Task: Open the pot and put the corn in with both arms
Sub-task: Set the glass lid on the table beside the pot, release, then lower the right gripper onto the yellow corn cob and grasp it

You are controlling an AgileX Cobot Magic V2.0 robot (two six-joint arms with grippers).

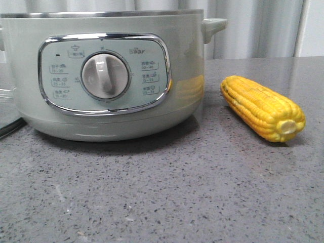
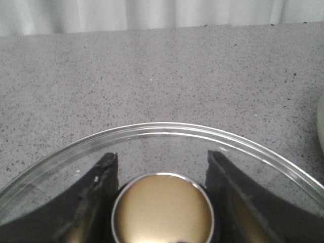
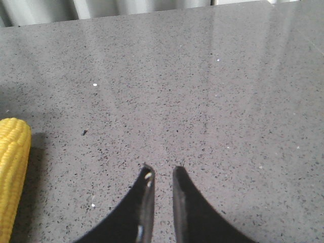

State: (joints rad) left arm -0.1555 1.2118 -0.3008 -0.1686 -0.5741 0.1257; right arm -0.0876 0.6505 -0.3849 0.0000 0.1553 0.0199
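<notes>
The pale green pot [image 1: 109,76] stands at the left of the front view, its dial facing me and no lid showing on its steel rim. The yellow corn [image 1: 262,107] lies on the grey counter to the pot's right, stub end toward me. The glass lid [image 2: 167,132] rests low over the counter to the left of the pot, and its edge [image 1: 6,109] also shows in the front view. My left gripper [image 2: 162,162] is shut on the lid's gold knob [image 2: 162,210], one finger on each side. My right gripper [image 3: 163,172] is open and holds nothing, hovering over bare counter with the corn [image 3: 12,172] off to one side.
A sliver of the pot's wall [image 2: 321,126] shows at the edge of the left wrist view. The speckled grey counter [image 1: 162,192] runs back to a pale curtain [image 1: 258,25]. Neither arm shows in the front view.
</notes>
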